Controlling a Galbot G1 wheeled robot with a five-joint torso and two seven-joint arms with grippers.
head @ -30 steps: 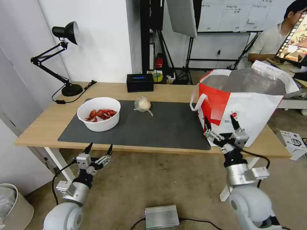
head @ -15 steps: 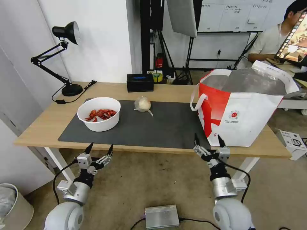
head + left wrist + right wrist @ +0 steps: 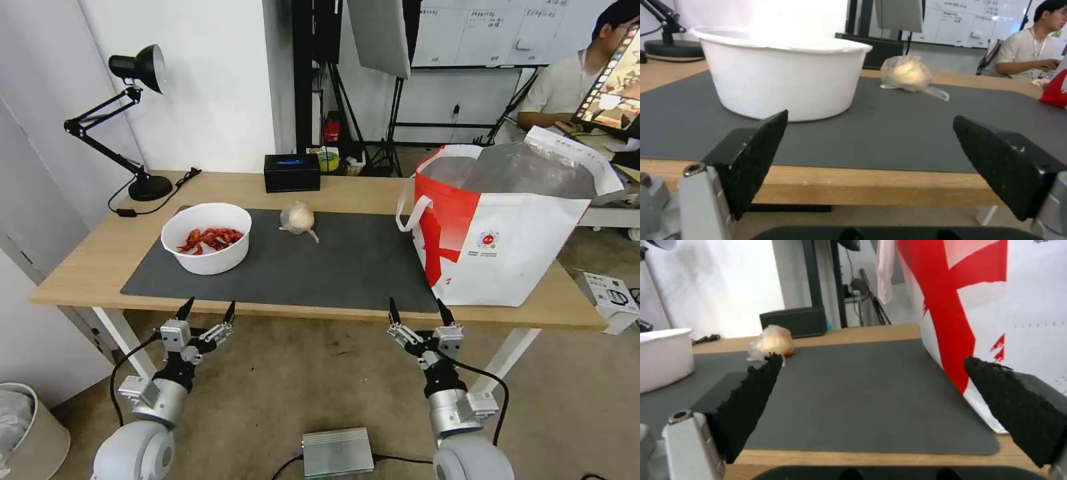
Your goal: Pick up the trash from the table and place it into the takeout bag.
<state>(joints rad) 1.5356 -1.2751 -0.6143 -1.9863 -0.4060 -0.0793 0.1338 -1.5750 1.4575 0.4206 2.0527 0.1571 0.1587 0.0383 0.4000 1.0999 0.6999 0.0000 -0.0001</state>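
The right pincer [image 3: 419, 311] hangs below the near edge of the long light-wood tabletop [image 3: 93, 257], its black fingers spread wide and holding nothing. Just beyond it, up and to the right, the large boxy white takeout bag with red panels [image 3: 507, 247] stands on the tabletop's right end, its mouth open. Across the large dark grey mat [image 3: 347, 267], well apart from this pincer, lies the balled clear plastic bag [image 3: 298, 218], near the mat's far edge.

The left pincer [image 3: 207, 312] hangs below the tabletop's near edge too, fingers equally wide and empty. Straight beyond it, on the mat's left part, sits the white round bowl of red crayfish shells [image 3: 207, 237]. A black rectangular tissue box [image 3: 291, 173] rests behind the mat.
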